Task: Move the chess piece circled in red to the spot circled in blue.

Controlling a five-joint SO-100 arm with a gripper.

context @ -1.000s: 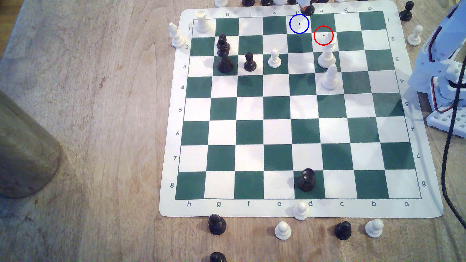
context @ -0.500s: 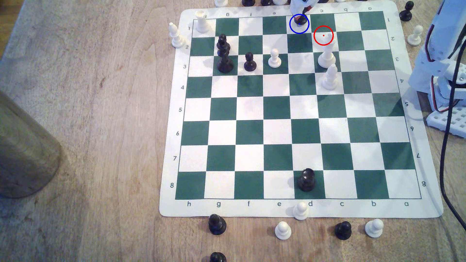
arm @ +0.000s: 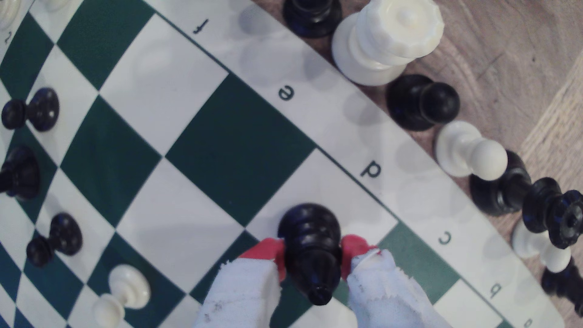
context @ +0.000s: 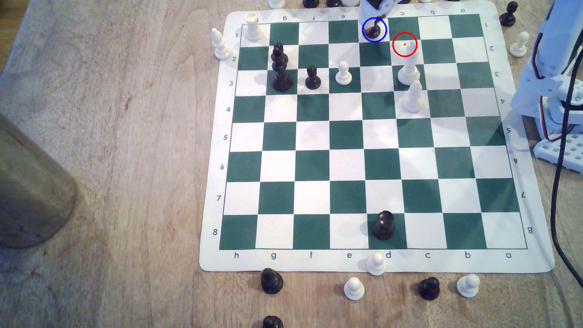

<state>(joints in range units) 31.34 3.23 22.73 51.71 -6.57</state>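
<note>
Item: black bishop (arm: 310,249), upright on the white d-file square at the board's (context: 347,135) far edge, its base inside the blue ring (context: 374,30).

End effector (arm: 312,252): red-tipped fingers (arm: 263,249) closed against the bishop's sides, gripping it; white wrapping behind the tips.

Red ring (context: 404,44): on the white square diagonally adjoining the blue ring, toward the exterior view's right; the top of a white piece (context: 409,71) overlaps it.

Off-board, beyond the far edge near the blue ring: white rook-like piece (arm: 386,41), black pawn (arm: 422,102), white pawn (arm: 471,154), on the counter (context: 126,157).

Containers: none identified.
</note>
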